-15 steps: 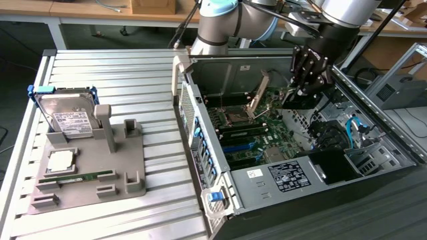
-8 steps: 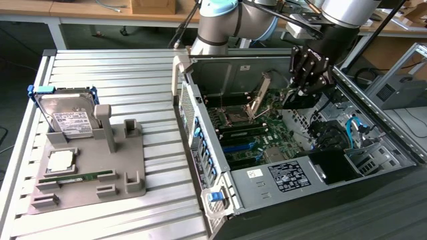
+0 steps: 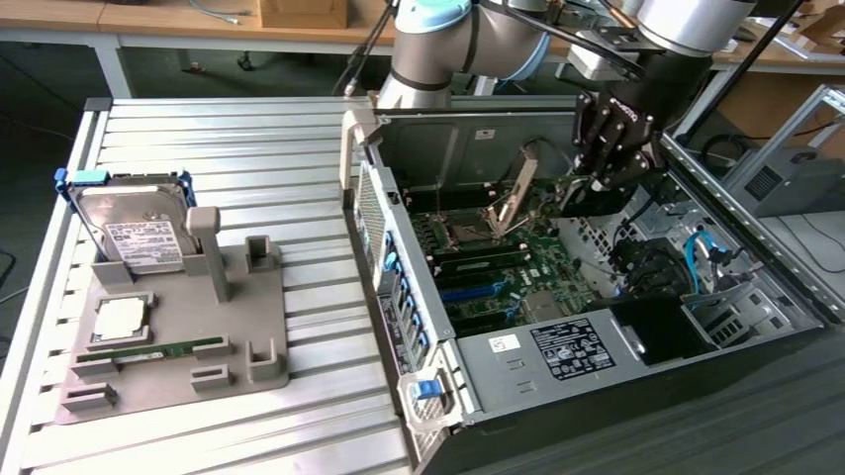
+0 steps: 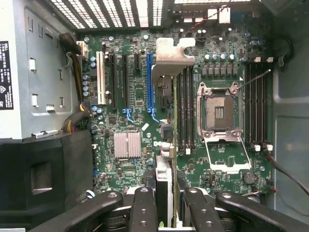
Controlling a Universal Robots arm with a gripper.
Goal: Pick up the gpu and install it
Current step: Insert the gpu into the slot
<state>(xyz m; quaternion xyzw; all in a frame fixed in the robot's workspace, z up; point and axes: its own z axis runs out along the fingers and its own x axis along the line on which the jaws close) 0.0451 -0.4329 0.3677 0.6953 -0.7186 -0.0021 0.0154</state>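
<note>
Hangs with the gripper down inside the open case, above the motherboard. Grips the gpu on both flat faces, fingers partly closed and pressed to the card, not spread wide. Shows it edge-on in the wrist view, running from the fingers toward the grille at the case's end, with the silver bracket at the end nearest that grille. Lines up there just beside the long blue slot, between it and the black memory slots next to the CPU socket. Cannot tell whether the card's lower edge touches the board or sits in a slot. Well apart, toward the exterior view's left: a grey holder on the slatted table, with a hard drive upright at one end, a green memory stick lying flat and a square chip just beside the stick.
</note>
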